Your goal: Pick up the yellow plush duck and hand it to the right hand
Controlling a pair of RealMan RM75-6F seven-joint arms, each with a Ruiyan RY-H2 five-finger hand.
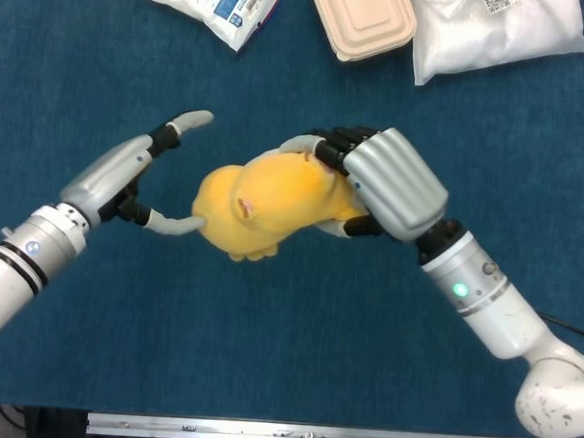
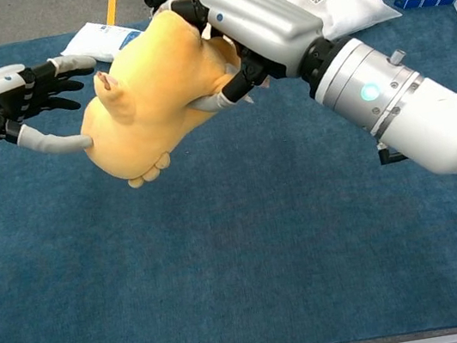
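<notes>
Head view had the right hand (image 1: 390, 181) gripping the yellow plush duck (image 1: 263, 199) above the blue desk (image 1: 294, 339), left hand (image 1: 125, 172) fingers spread wide beside it, closed beige container (image 1: 361, 18) behind.

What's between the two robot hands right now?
The duck, held off the table by the right hand. The left hand is spread open beside it, one fingertip at its side. Both views show this.
</notes>
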